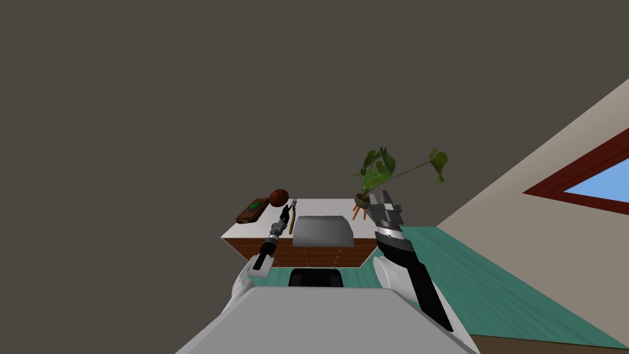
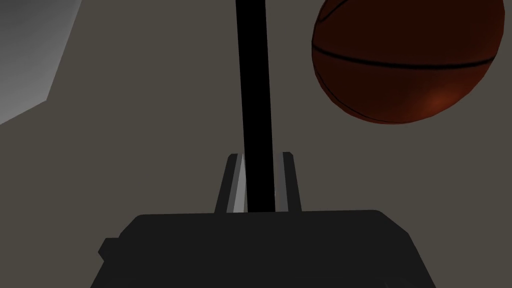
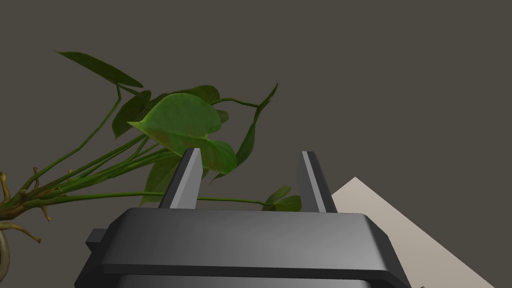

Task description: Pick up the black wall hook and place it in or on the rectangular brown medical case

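My left gripper (image 2: 260, 156) is shut on the black wall hook (image 2: 255, 75), a straight black bar standing up between the fingers. In the head view the left gripper (image 1: 281, 224) holds the hook (image 1: 285, 212) above the white-topped dresser (image 1: 242, 232), a little right of the brown medical case (image 1: 252, 210), which lies flat at the dresser's far left corner with a green mark on its lid. My right gripper (image 1: 384, 200) hangs open and empty over the dresser's right end, and its open fingers (image 3: 189, 180) point toward plant leaves.
A dark red basketball (image 1: 278, 197) (image 2: 407, 57) sits between the case and the hook. A grey box (image 1: 322, 231) takes up the dresser's middle, with a thin yellowish tool (image 1: 293, 215) beside it. A leafy potted plant (image 1: 379, 169) (image 3: 180, 125) stands at the right corner.
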### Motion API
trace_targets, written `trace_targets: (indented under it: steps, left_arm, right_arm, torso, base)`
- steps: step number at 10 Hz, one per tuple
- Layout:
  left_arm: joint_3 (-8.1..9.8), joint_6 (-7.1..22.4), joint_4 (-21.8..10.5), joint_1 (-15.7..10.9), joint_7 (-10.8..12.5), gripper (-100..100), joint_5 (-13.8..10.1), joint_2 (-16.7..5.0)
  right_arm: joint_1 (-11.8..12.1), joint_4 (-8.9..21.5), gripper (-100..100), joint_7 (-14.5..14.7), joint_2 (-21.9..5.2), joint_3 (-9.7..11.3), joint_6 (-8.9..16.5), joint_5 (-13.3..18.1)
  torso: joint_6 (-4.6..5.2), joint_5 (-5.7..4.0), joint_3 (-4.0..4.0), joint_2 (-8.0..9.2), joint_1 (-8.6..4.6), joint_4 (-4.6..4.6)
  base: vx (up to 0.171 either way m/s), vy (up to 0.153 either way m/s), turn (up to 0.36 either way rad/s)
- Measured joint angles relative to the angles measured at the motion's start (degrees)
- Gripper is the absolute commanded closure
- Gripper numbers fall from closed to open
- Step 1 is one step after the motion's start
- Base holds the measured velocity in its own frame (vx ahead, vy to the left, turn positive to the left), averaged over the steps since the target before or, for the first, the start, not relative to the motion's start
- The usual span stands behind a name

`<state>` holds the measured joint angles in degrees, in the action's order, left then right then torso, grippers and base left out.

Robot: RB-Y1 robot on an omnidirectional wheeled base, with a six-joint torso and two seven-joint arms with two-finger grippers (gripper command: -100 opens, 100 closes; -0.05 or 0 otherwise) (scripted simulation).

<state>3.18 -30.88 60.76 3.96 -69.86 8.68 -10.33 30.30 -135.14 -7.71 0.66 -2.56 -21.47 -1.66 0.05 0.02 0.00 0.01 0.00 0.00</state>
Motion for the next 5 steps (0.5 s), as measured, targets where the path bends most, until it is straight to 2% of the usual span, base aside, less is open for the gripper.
trace_targets:
  steps: [1,3,5]
  left_arm:
    - [0.00,0.00,0.00,0.00,0.00,100,0.00,0.00]
    - [0.39,-0.49,0.44,0.08,1.67,100,-0.36,-0.98]
    - [0.90,-0.43,0.89,0.03,3.85,100,-0.74,-2.19]
  right_arm:
    - [0.00,0.00,0,0.00,0.00,0.00,0.00,0.00]
    - [-0.02,0.00,0,0.00,0.00,0.00,0.00,0.00]
    - [-0.02,0.00,0,0.00,-0.01,0.00,0.00,0.00]
  torso:
    - [0.00,0.00,0.00,0.00,0.00,0.00]
    - [-0.08,0.02,0.31,0.57,0.16,0.09]
    - [-0.12,0.07,0.41,0.69,0.45,0.17]
  base:
    - [-0.093,0.003,-0.065]
    - [-0.165,0.052,-0.047]
    - [-0.115,0.108,-0.049]
